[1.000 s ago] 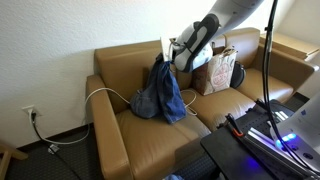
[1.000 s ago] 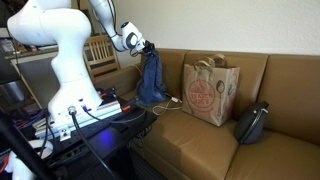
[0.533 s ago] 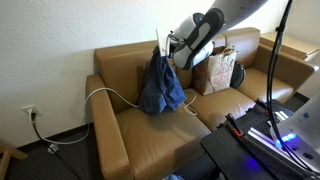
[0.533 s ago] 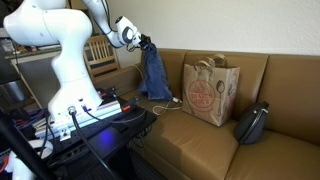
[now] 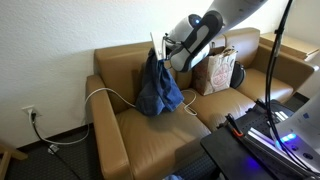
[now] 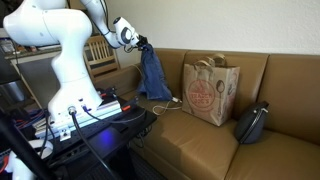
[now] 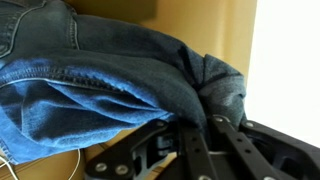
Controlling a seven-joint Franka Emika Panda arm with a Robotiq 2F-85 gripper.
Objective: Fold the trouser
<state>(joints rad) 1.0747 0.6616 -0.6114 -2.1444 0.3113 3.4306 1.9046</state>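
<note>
The blue denim trouser (image 5: pixel 158 85) hangs from my gripper (image 5: pixel 160 52) above the left seat of the brown sofa (image 5: pixel 140 140). In another exterior view the trouser (image 6: pixel 153 75) dangles below the gripper (image 6: pixel 143 44), its lower end near the seat. In the wrist view the denim (image 7: pixel 100 80) fills most of the frame and is bunched between my black fingers (image 7: pixel 192 135). The gripper (image 7: pixel 205 110) is shut on the trouser's fabric.
A brown paper bag (image 6: pixel 209 92) stands on the middle seat, also in the exterior view (image 5: pixel 218 68). A dark bag (image 6: pixel 252 122) lies to its right. A white cable (image 5: pixel 108 95) crosses the sofa arm. A black stand with wires (image 5: pixel 255 135) is in front.
My gripper has lifted the trouser higher and moved it a little toward the sofa's left arm; the fabric now hangs straighter instead of spreading on the seat.
</note>
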